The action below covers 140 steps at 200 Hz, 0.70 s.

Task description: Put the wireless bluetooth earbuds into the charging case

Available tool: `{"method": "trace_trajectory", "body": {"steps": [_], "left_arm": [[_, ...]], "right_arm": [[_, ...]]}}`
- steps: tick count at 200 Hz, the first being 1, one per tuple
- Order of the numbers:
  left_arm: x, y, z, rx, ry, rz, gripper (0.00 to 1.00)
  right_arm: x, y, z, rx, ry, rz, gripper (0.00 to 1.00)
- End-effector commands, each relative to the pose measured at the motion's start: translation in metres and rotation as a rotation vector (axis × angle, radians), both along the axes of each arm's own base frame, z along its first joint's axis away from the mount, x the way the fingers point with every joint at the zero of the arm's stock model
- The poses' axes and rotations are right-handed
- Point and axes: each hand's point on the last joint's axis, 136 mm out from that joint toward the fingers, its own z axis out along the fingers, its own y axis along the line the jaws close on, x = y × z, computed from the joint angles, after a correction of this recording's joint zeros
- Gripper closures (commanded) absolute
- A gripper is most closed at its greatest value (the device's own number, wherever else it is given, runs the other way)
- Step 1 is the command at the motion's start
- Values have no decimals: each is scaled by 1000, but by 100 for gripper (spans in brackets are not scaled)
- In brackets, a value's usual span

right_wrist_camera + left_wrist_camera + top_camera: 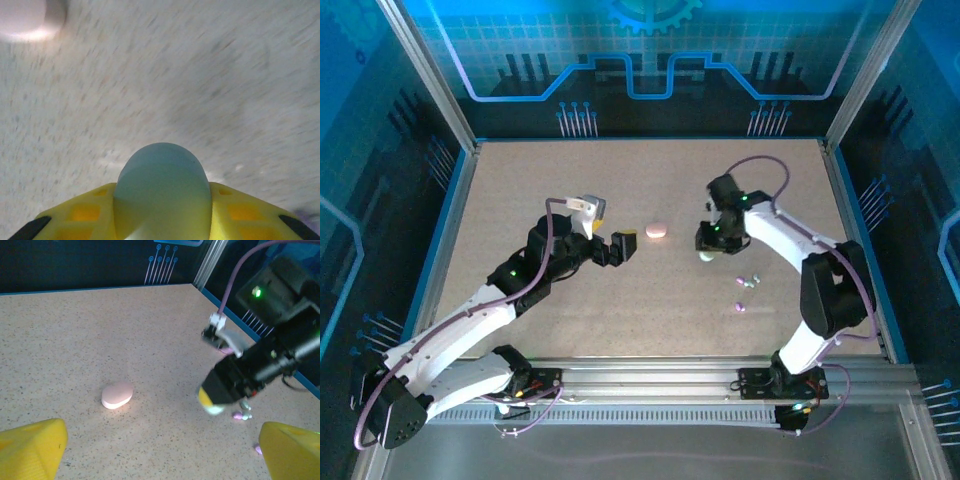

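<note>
Right pincer (708, 252): clamped on pale teal case (162, 185).
Left pincer (620, 247): wide apart, empty.
Earbuds (748, 281): just beside right pincer, on speckled desk (570, 330).

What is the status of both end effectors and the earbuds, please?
Left end effector open, empty. Right end effector shut on teal case. Earbuds loose on table. Pink case lying apart, nothing blocking.

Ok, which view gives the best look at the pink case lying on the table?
Left wrist: the pink case lies whole, near and sharp. Top external shows it whole too, but as a tiny oval. Right wrist catches it blurred and cut off at the frame's upper left corner.
</note>
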Motion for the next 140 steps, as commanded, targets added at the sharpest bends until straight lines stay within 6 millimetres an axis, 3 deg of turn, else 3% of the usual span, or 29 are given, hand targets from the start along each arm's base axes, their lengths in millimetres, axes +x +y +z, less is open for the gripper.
{"method": "trace_trajectory", "body": {"steps": [1,20,52,140], "left_arm": [[3,7,24,-44,-46,39,1],[3,6,24,-47,-45,38,1],[2,6,24,-56,-35,37,1],[2,8,21,-57,-31,44,1]], "right_arm": [[-31,14,-13,-17,91,-12,62],[-44,29,-27,-29,124,18,62],[-57,37,-45,-72,164,38,61],[-68,37,-64,-109,204,36,58]]}}
